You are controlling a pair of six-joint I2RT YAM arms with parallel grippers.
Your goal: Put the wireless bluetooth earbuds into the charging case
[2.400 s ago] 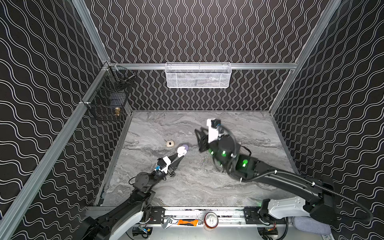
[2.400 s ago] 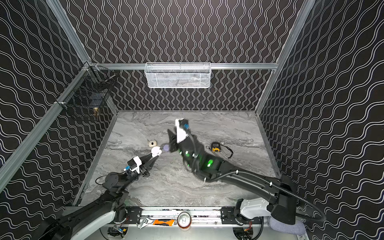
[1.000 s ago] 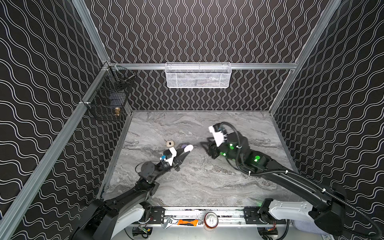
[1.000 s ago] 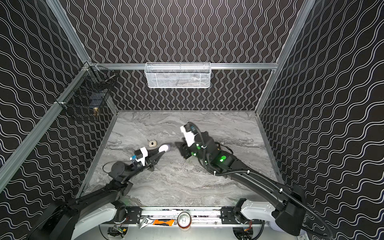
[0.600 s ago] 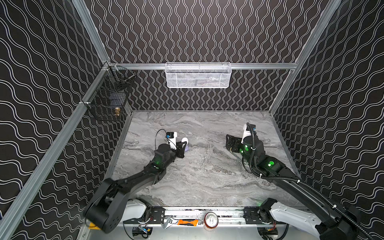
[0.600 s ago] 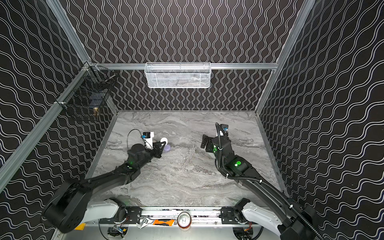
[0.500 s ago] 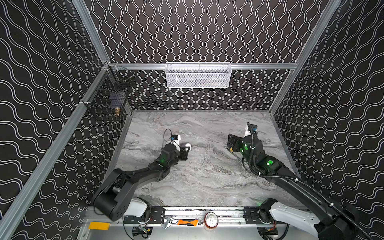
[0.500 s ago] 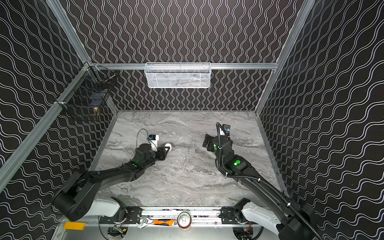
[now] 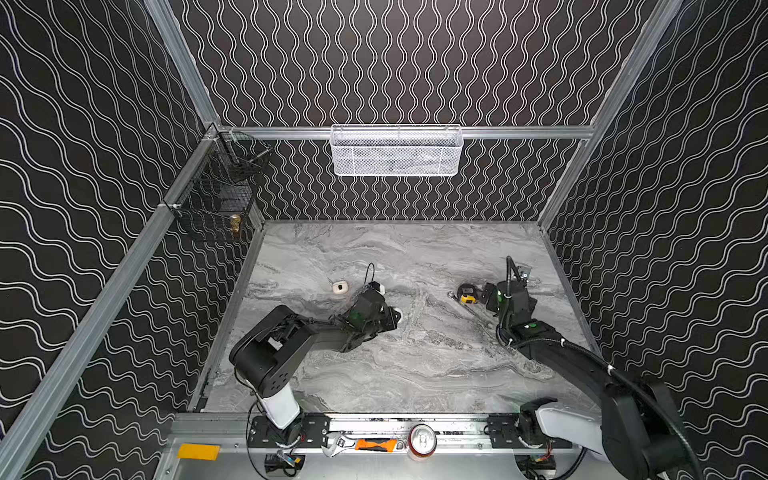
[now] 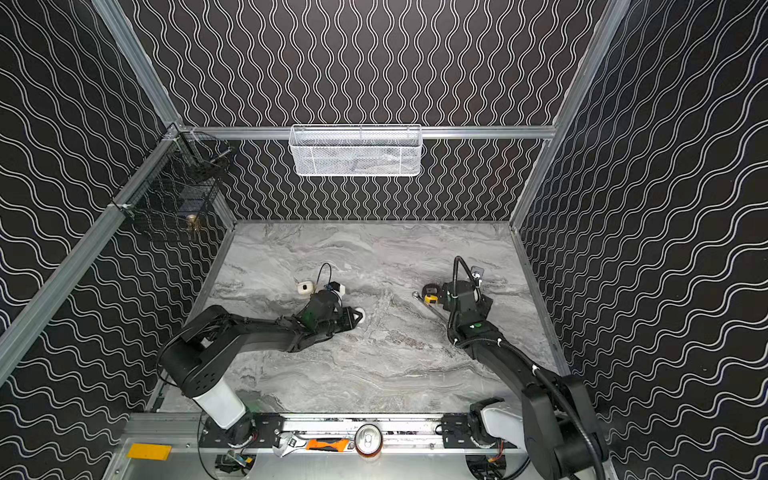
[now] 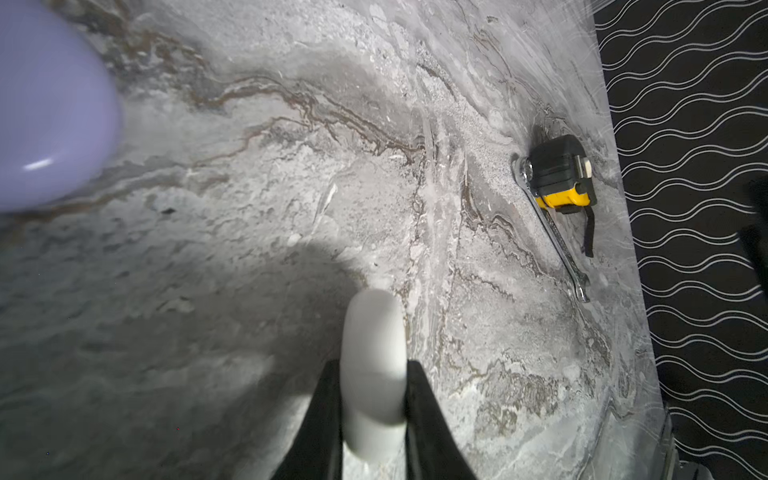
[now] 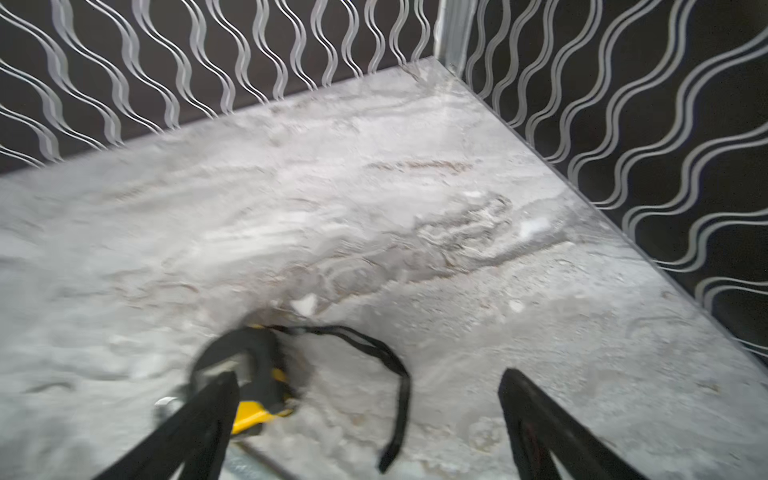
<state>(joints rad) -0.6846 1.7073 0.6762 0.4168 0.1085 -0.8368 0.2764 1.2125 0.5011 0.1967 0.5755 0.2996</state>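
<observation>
Case (image 11: 372, 328) clamped in left end effector (image 11: 372, 365); right end effector (image 12: 368, 376) agape.

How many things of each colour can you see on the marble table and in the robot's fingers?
White: 1, the rounded piece between the left fingers.
Cream: 1, the small case.
Lilac: 1, a blurred rounded thing, resting place unclear.
Yellow and black: 1, the tape measure.
Silver: 1, the wrench.
Total: 5.
</observation>
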